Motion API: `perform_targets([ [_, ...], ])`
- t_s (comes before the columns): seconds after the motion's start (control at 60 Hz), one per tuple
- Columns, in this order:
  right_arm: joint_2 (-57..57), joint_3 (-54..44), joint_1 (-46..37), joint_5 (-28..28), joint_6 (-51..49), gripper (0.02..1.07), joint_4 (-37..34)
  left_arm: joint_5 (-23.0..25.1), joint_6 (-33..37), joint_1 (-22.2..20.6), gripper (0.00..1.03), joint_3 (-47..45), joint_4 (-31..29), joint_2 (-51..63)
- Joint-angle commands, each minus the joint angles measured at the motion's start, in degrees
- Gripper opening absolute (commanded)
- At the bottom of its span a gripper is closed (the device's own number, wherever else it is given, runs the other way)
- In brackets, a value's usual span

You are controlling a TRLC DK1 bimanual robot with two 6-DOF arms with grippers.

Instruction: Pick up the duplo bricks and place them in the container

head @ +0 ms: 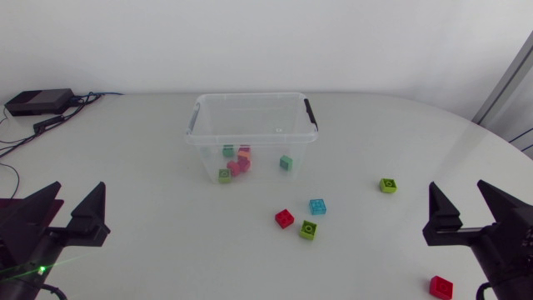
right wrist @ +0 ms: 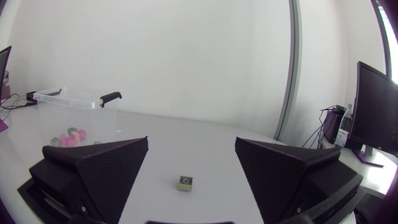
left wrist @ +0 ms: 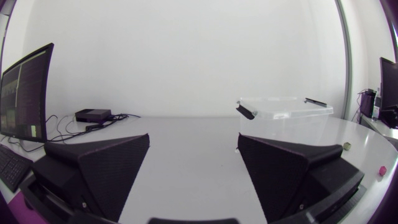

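**A:** Nearest us is the right tool (right wrist: 191, 142). Its 2 black wedge fingers are spread wide, with nothing between them. The left tool (left wrist: 193, 140) is the same, wide apart and empty.

**B:** Where do they sit?

**A:** Each is low at its own side of the table (head: 150, 250), well apart from the other.

**B:** And the bricks?

**A:** 5 lie loose. The corner red brick (head: 440, 287) is just beside the right arm. The lone lime-green brick (head: 388, 185) lies ahead of the right tool, between it and the clear container (head: 250, 97). Near the middle, in front of the container, is a cluster of 3: the middle red brick (head: 284, 218), the blue brick (head: 317, 206) and the second lime-green brick (head: 309, 230).

**B:** Anything inside?

**A:** Yes, the stored bricks (head: 237, 167), several in green and pinkish red, rest on the container's floor. There is no lid on it.

**B:** So which step is this?

**A:** I judge it is between picks. The job is partly done and neither tool is committed to a brick. The lone lime-green brick looks like the natural next target for the right tool. That move calls for coming down with a finger on each of 2 opposite sides. The fingers should close squarely so the small brick does not skid. Then it must be lifted above the container's wall before letting go.
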Motion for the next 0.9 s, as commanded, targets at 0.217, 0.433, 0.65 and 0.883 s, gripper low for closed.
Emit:
perform_targets([
  [0.217, -0.3, -1.2, 0.5, -0.3, 0.8, 1.03, -0.4, 0.1, 0.3, -0.2, 0.99, -1.0, -0.1, -0.6],
  [0.433, -0.5, -1.2, 1.4, -0.3, -0.3, 1.03, -0.2, 0.1, 0.5, -2.6, 0.99, -1.1, 1.2, -0.7],
  [0.65, 3.9, 3.4, 2.0, 0.2, 0.5, 1.03, 1.9, 0.1, 0.5, -2.5, 0.99, 4.9, -0.1, 5.0],
  [0.883, 29.9, 21.5, 0.8, 0.4, 5.4, 1.03, -3.7, 0.1, 0.1, -6.8, 0.98, 21.2, -7.3, 27.3],
])
